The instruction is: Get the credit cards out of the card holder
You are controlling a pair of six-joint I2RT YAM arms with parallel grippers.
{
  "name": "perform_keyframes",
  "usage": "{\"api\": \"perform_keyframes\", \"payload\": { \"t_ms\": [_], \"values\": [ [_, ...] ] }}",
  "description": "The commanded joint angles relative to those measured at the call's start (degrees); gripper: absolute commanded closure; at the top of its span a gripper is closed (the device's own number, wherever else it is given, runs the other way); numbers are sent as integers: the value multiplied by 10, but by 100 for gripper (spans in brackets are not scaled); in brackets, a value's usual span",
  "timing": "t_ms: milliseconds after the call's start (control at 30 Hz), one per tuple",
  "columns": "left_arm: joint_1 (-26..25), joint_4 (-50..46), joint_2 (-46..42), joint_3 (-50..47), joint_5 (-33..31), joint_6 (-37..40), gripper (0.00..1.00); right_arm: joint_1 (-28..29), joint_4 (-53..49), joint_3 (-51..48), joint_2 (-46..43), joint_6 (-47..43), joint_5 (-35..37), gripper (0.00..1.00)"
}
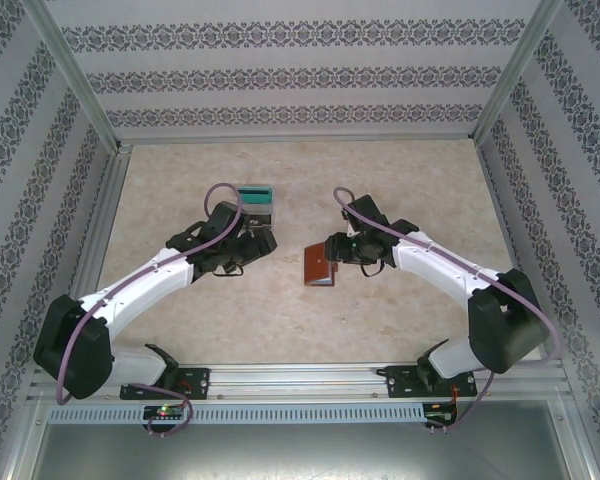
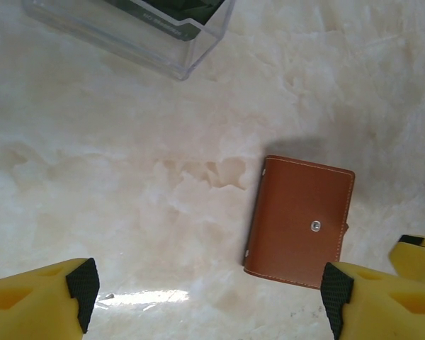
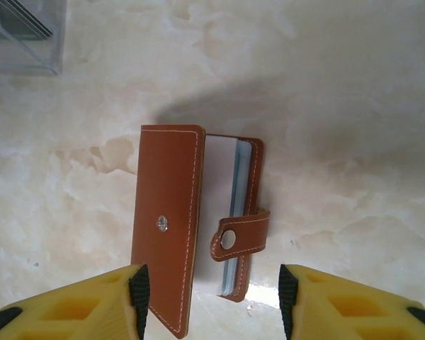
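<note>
Brown leather card holder [image 1: 320, 268] lies on the marble-look table [image 1: 420, 180] btwn the two arms, much nearer the right one. From the right wrist cam we see it directly ahead of the right gripper [image 3: 214, 294]. Its long axis runs straight away from the claw, so the jaws would close across its short width. The strap [image 3: 241, 234] is unsnapped and the front flap [image 3: 166, 227] is lifted partway. Grey-blue cards [image 3: 241, 177] show edge-on in the gap; count unclear.

Right claw is parted to a medium gap & holds nothing. Its left pad is just beside the flap's near corner; its right pad stands a bit clear of the strap side. Left gripper [image 2: 209, 294] is spread wide & empty, w/ the card holder ahead, off toward its right finger. The clear box [image 1: 255, 205] sits beyond the left gripper, apart from the card holder.

We judge the right arm better placed for the cards.
</note>
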Motion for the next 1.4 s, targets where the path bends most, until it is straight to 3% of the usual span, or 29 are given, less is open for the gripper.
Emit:
{"api": "perform_keyframes", "payload": {
  "t_ms": [0,200,500,700,833,1200,1367],
  "values": [
    [-9,15,11,20,9,17,17,-3,4,-12,8,1,0,47],
    [-16,20,26,25,11,15,17,1,16,3,44,-1,-13,43],
    [-18,11,16,18,6,15,17,1,13,24,97,-11,-6,49],
    [-17,13,8,10,3,11,17,0,9,14,89,-14,5,74],
    [-17,13,6,10,2,11,17,2,1,14,69,-19,3,100],
    [-18,26,-2,5,11,10,17,66,-24,83,9,8,-32,100],
    [-18,52,9,0,36,6,29,61,-23,76,11,15,-26,100]
  ]
}}
